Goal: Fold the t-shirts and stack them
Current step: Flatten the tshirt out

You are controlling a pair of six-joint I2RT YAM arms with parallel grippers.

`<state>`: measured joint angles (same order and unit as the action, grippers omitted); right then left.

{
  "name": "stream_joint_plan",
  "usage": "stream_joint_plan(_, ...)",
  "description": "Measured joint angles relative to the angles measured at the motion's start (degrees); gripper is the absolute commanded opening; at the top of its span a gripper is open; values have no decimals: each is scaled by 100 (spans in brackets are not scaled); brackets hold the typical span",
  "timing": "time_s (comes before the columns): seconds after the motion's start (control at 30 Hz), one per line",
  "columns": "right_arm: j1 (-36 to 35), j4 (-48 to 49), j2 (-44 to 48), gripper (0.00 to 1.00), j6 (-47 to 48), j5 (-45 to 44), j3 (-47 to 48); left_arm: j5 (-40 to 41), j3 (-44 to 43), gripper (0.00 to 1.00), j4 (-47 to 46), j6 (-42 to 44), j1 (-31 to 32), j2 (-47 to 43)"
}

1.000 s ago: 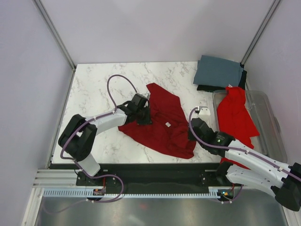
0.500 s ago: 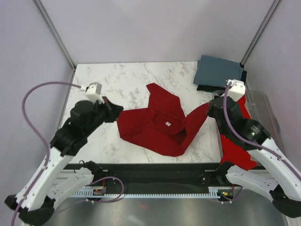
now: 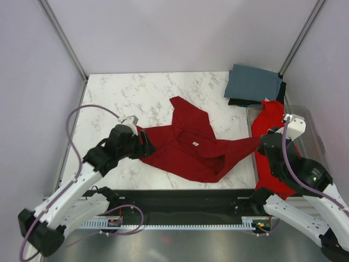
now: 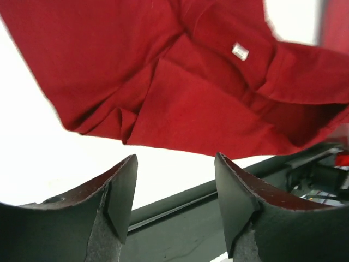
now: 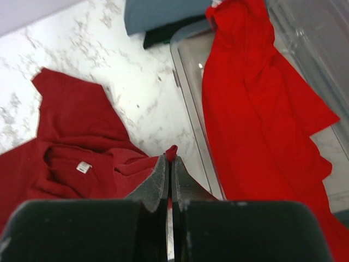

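The crimson shirt [image 3: 185,155] lies stretched along the tabletop's [image 3: 114,93] near edge. The right end effector [image 3: 262,143] clamps its right tip. The left end effector [image 3: 146,147], spread apart, faces its left end.

white marble table [image 3: 120,93]. dark crimson t-shirt [image 3: 185,150] lies crumpled around the middle, nearer the front edge, one part pulled out toward the right edge. far right corner: folded slate grey-blue t-shirt [image 3: 253,83] stacked on a black t-shirt [image 3: 240,101]. clear bin [image 3: 312,130] along the right edge, brighter red t-shirt [image 3: 272,136] draped in it.
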<state>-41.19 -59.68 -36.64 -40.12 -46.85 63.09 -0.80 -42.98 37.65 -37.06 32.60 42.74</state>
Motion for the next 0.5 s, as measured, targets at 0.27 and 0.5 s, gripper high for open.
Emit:
stream_joint_plan(0.27, 7, -114, 118, 0, -212, 299, -599, -238, -254, 55, -1119, 199, 0, 2702)
stream_joint_plan(0.5, 7, 2, 33, 0, -188, 396, -664, -238, -951, 52, -1801, 282, 2, 4461)
